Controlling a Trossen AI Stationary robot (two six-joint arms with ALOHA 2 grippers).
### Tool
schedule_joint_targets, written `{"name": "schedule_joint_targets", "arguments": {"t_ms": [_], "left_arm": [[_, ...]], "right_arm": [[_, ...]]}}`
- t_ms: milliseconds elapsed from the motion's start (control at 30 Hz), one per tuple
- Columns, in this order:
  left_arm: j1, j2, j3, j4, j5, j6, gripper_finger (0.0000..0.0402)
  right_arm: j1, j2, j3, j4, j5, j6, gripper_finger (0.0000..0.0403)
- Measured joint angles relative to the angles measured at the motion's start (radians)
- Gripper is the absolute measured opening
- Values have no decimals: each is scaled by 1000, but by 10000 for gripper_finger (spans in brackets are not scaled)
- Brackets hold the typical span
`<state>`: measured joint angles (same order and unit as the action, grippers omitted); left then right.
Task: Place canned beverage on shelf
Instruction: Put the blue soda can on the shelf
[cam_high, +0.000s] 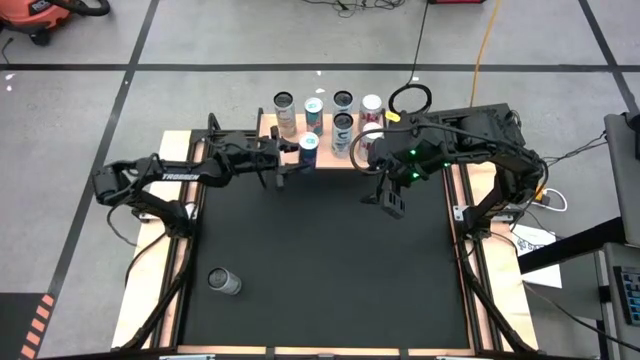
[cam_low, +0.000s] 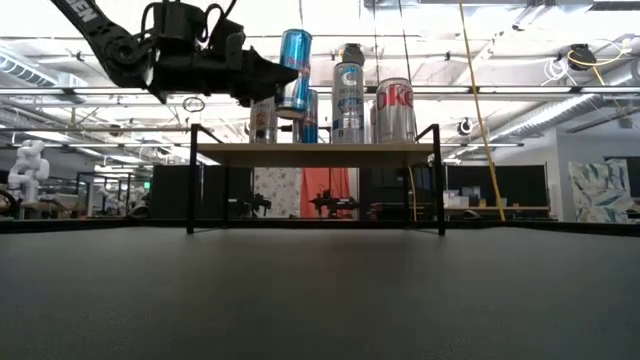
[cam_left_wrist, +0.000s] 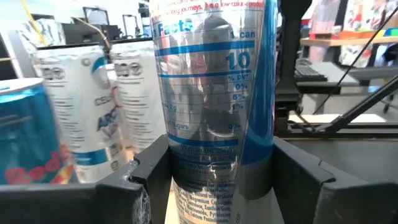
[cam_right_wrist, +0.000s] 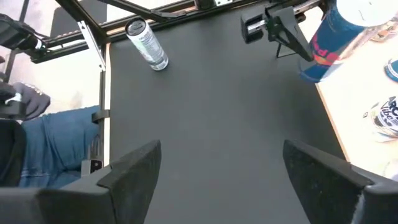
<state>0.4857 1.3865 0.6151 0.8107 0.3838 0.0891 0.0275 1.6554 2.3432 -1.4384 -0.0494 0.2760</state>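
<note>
My left gripper (cam_high: 296, 157) reaches level from the table's left and is shut on a blue-and-silver can (cam_low: 294, 68), held above the near left part of the shelf (cam_low: 315, 152). The shelf is a light-wood board on thin black legs at the table's far edge, and several cans (cam_high: 343, 112) stand upright on it. Another can (cam_high: 225, 282) stands upright on the black mat near the table's left front. My right gripper (cam_high: 391, 203) hangs open over the mat, right of centre, with nothing between its fingers. My left gripper pinches the can's side wall (cam_left_wrist: 180, 168), at its lower half, between its two fingers (cam_left_wrist: 146, 183). The fingers lie level and come from the table's left, across the can. The can hangs clear of the shelf board, nearly upright with a slight tilt.
Light wooden strips (cam_high: 172, 250) run along the table's left and right sides. The standing cans fill the shelf's far row and its right part. The black mat (cam_high: 330, 270) stretches from the shelf to the near edge. A person's blue trouser leg (cam_right_wrist: 56, 146) shows beyond the table's side.
</note>
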Motion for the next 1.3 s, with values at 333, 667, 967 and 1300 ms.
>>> {"name": "schedule_joint_targets", "arguments": {"t_ms": [333, 667, 967, 1300], "left_arm": [[57, 141, 0, 240, 34, -110, 213], [56, 199, 0, 271, -47, -110, 213], [57, 199, 0, 281, -59, -103, 213], [58, 241, 1, 287, -85, -81, 213]], "right_arm": [[19, 0, 0, 1, 0, 4, 318], [37, 0, 0, 12, 1, 0, 318], [40, 0, 0, 13, 1, -1, 318], [40, 0, 0, 13, 1, -4, 318]]}}
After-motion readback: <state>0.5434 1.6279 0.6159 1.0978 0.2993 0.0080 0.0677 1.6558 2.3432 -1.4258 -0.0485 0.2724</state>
